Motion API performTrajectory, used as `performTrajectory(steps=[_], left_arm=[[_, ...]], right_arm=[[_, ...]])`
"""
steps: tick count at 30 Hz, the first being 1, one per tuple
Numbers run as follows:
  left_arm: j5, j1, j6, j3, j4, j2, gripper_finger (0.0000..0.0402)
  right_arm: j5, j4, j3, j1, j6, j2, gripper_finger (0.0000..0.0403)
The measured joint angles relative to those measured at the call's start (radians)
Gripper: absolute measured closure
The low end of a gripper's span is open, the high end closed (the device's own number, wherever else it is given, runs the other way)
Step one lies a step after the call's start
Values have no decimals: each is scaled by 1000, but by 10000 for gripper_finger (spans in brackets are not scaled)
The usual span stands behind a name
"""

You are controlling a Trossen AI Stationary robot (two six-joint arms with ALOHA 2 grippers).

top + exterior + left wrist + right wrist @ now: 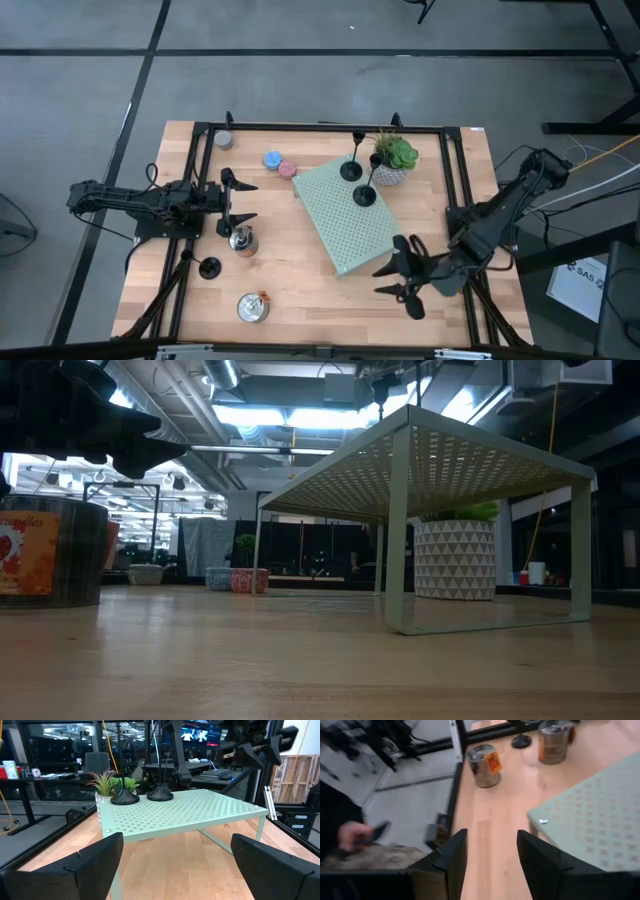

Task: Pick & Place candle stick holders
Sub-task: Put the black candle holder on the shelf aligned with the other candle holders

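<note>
Altogether three candle stick holders (pixel 351 170) (pixel 364 194) (pixel 209 267) — two tins (pixel 242 241) (pixel 253 307).

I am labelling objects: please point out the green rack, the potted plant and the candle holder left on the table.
Green rack (pixel 340 225), high view, perforated top.
Potted plant (pixel 393 155), high view, leaves.
Candle holder (pixel 209 267), high view, round base.

Low view: orange-labelled silver round tin (pixel 45 550) cut off at picture edge. Right wrist view: blurred hand (pixel 355 836) beyond the table, held object unidentifiable.

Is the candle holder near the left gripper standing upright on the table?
Upright: the third candle stick holder shows its round base flat on the table.
</note>
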Motion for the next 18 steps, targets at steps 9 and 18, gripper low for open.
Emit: performTrajectory(steps=[9, 18], left_arm=[[0, 0, 0, 0, 0, 0, 34], [0, 0, 0, 0, 0, 0, 34]], right_arm=[[136, 281, 0, -60, -232, 90, 231], [37, 527, 0, -120, -448, 142, 231]])
